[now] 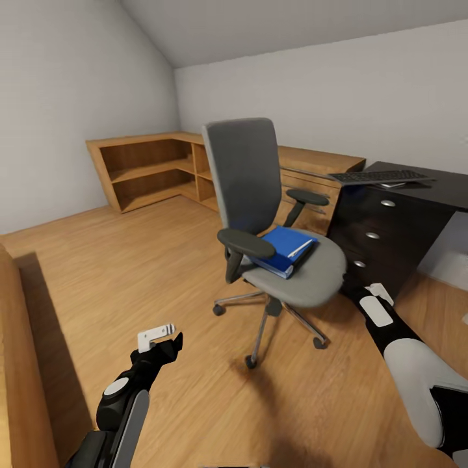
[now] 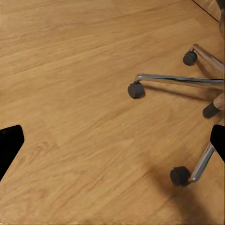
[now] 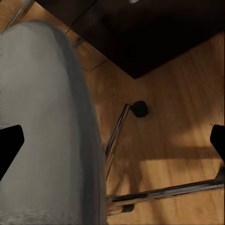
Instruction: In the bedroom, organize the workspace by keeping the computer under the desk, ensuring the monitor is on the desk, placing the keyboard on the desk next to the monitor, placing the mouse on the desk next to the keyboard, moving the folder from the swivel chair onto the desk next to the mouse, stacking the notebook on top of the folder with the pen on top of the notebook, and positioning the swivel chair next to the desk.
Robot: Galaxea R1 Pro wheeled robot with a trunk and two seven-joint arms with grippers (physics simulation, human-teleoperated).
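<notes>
The swivel chair [image 1: 260, 195] stands mid-floor with its grey seat turned toward me. On the seat lies the blue folder [image 1: 281, 250] with a thin white pen [image 1: 300, 247] on top. The keyboard [image 1: 380, 176] rests on the glossy black desk [image 1: 448, 190] at the right. My left gripper [image 1: 162, 339] hangs open over bare floor, short of the chair's chrome base [image 2: 178, 79]. My right gripper [image 1: 378, 300] is open, low beside the seat's edge [image 3: 42, 131]. The monitor, computer and mouse are out of view, and I cannot make out the notebook.
A black three-drawer cabinet [image 1: 374, 237] stands under the desk end, close behind the right gripper. A light-wood drawer chest [image 1: 318, 170] and a low corner shelf [image 1: 149, 169] line the back wall. Wooden furniture [image 1: 19, 364] borders the left edge. Casters [image 3: 139, 108] sit near the cabinet.
</notes>
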